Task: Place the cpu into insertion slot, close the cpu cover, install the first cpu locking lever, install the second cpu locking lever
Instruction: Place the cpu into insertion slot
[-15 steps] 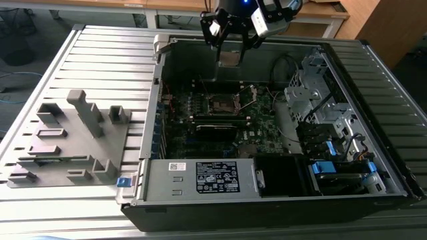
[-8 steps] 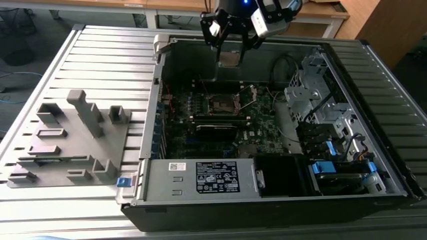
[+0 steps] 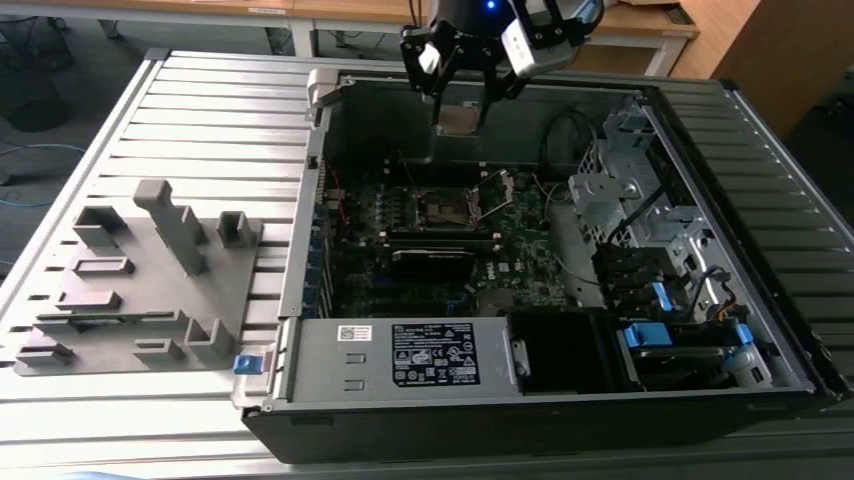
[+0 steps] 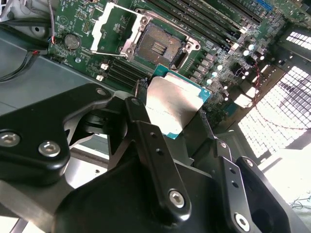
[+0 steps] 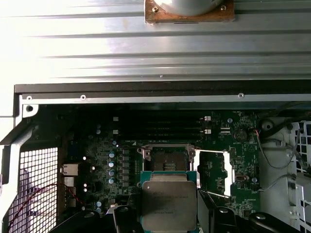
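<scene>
Ribbed metal table [image 3: 200, 100], with an open PC case [image 3: 534, 425] lying flat on it. A grey fixture tray [image 3: 147, 290] sits beside the case, on the exterior view's left. The green board [image 3: 534, 270] lies on the case floor.

The gripper [image 3: 461, 85] hangs over the far end of the case, above the board and touching nothing below. The fingers [image 4: 141, 121] are clenched on the cpu [image 4: 175, 107], one on each side edge, metal face towards the wrist cameras.

The cover [image 5: 214, 172] is swung open, lying on the board just beside the slot [image 5: 167, 159], with its square window showing the board through it. The slot is bare, contacts exposed.

The cpu [image 5: 169, 204] is in the air, well clear of the board. In the first wrist view it sits just short of the slot, edges roughly square to it. In the exterior view it hangs below the gripper near the far case wall, with the slot [image 3: 447, 205] nearer the camera.
</scene>
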{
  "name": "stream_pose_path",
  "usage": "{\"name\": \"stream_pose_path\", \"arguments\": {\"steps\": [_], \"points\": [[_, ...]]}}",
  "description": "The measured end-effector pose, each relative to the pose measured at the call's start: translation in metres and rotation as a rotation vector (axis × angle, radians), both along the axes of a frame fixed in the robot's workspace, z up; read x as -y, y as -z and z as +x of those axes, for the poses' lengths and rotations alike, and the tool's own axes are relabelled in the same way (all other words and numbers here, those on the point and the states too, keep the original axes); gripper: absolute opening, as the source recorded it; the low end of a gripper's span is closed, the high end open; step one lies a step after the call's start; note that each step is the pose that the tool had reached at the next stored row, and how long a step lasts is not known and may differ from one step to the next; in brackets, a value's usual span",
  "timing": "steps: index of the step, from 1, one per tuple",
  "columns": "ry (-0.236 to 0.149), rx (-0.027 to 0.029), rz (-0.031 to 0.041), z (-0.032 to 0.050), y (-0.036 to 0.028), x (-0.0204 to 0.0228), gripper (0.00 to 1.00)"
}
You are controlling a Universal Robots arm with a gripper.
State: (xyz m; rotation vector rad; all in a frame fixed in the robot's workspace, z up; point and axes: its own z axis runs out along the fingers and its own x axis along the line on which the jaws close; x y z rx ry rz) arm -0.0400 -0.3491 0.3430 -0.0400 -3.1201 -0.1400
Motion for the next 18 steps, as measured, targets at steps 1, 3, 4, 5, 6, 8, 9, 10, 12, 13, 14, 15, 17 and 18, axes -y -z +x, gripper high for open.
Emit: {"name": "stream_pose_path", "arguments": {"steps": [1,3,4,5,6,8,9,10,12,13,14,15,17,18], "points": [[0.0,0.0,0.0,0.0,0.0001,0.0,0.54],[0.0,0.0,0.0001,0.0,0.0005,0.0,0.54],[0.0,0.0,0.0001,0.0,0.0007,0.0,0.54],[0.0,0.0,0.0,0.0,0.0009,0.0,0.54],[0.0,0.0,0.0,0.0,0.0012,0.0,0.54],[0.0,0.0,0.0,0.0,0.0028,0.0,0.54],[0.0,-0.0001,-0.0001,0.0,0.0038,0.0,0.54],[0.0,0.0,0.0,0.0,0.0038,0.0,0.54],[0.0,0.0,0.0,0.0,0.0039,0.0,0.54],[0.0,0.0,0.0001,0.0,0.0041,0.0,0.54],[0.0,0.0,0.0001,0.0,0.0042,0.0,0.54],[0.0,0.0,0.0001,0.0,0.0045,0.0,0.54],[0.0,0.0,0.0001,0.0,0.0052,0.0,0.54],[0.0,0.0,0.0001,0.0,0.0058,0.0,0.54]]}}
